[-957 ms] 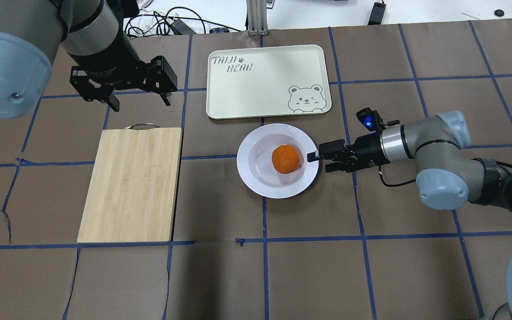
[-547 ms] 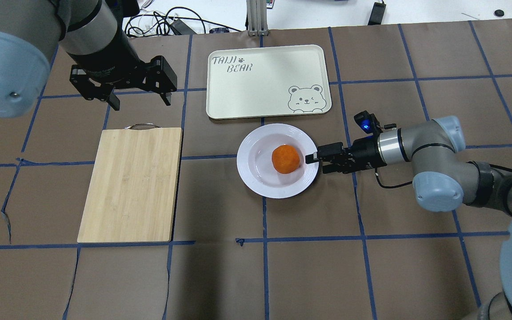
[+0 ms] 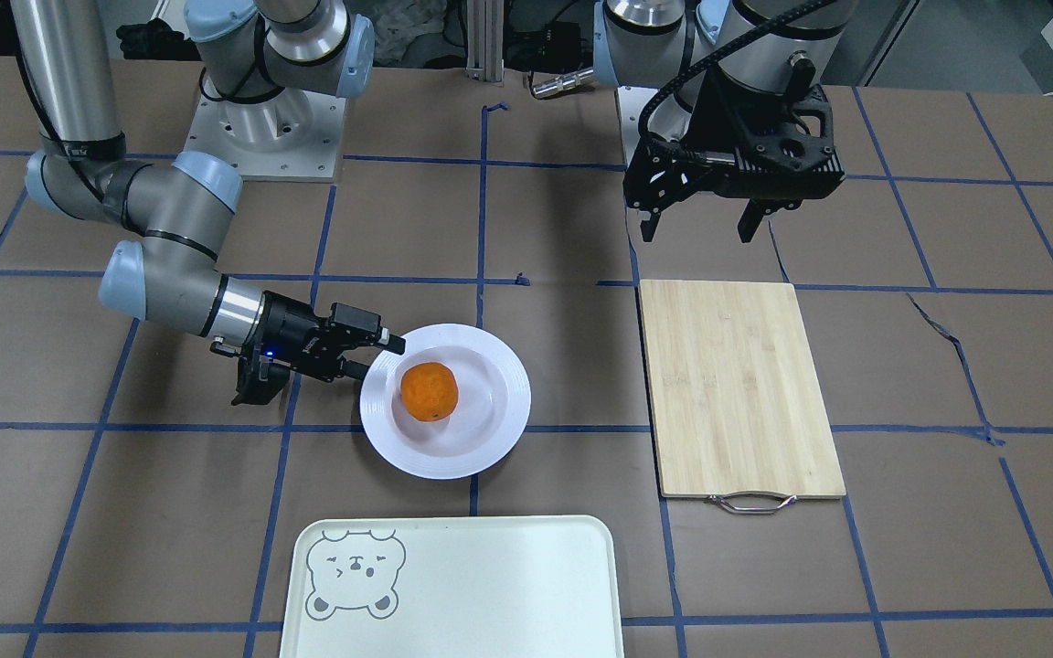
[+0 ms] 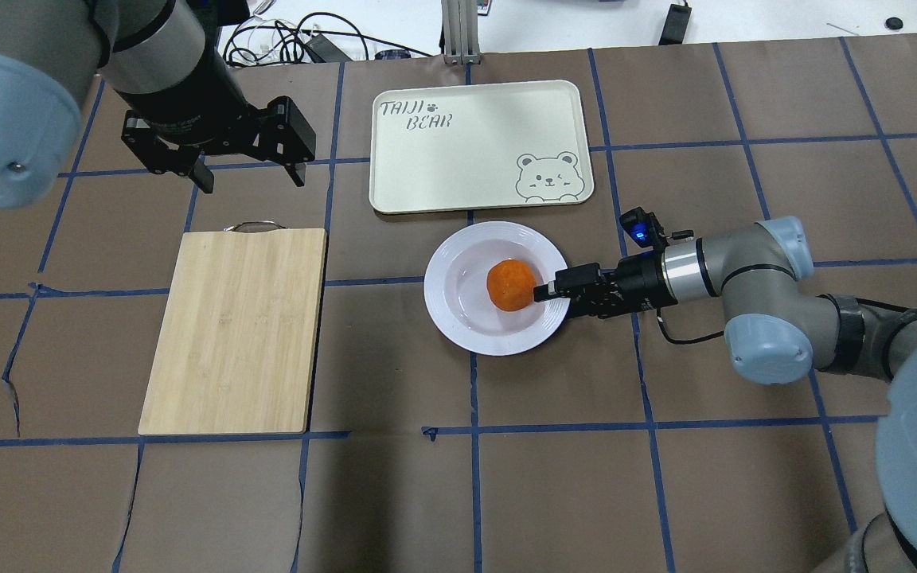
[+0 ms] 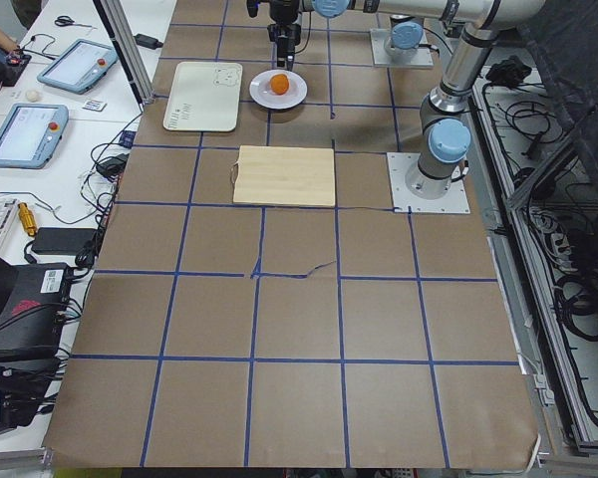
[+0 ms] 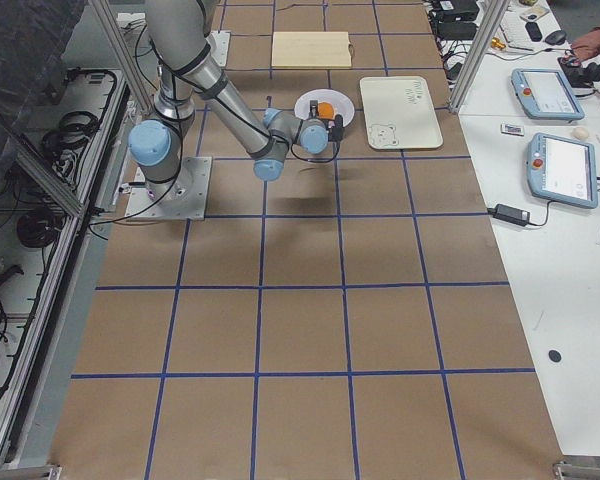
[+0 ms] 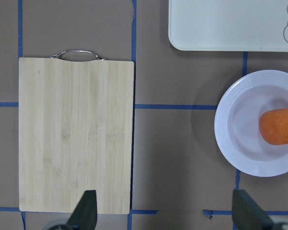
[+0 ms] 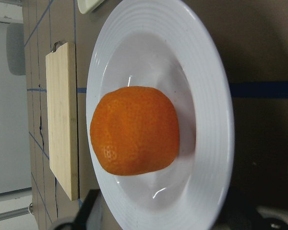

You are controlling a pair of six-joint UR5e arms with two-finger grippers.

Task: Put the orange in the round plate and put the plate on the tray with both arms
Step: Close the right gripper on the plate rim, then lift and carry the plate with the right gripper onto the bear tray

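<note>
While the orange sits in the shallow centre of the round plate, just right of the middle of the overhead view, the right gripper reaches in from the right side of that frame, lying low and slanting down toward the table. Its jaws are parted. One finger pokes over the plate's right rim and ends just beside the orange, and the other lies lower, at the rim's outer edge. I cannot tell whether either finger touches the plate. In the right wrist view the fingertips show at the bottom corners, wide apart, with plate and fruit filling the frame between them.

The plate rests on the brown paper-covered table, not on the tray, which lies just above it in the overhead view with a narrow strip of table between the two. The tray's bear face is in its lower right corner, the one nearest the plate.

The left gripper hangs in the upper left of the overhead view, fingers pointing down and spread wide, grasping nothing. Below it in that frame lies a bamboo cutting board, its metal handle at the upper end, well apart from the plate. In the left wrist view the board fills the left half and the plate with the orange sits at the right edge
</note>
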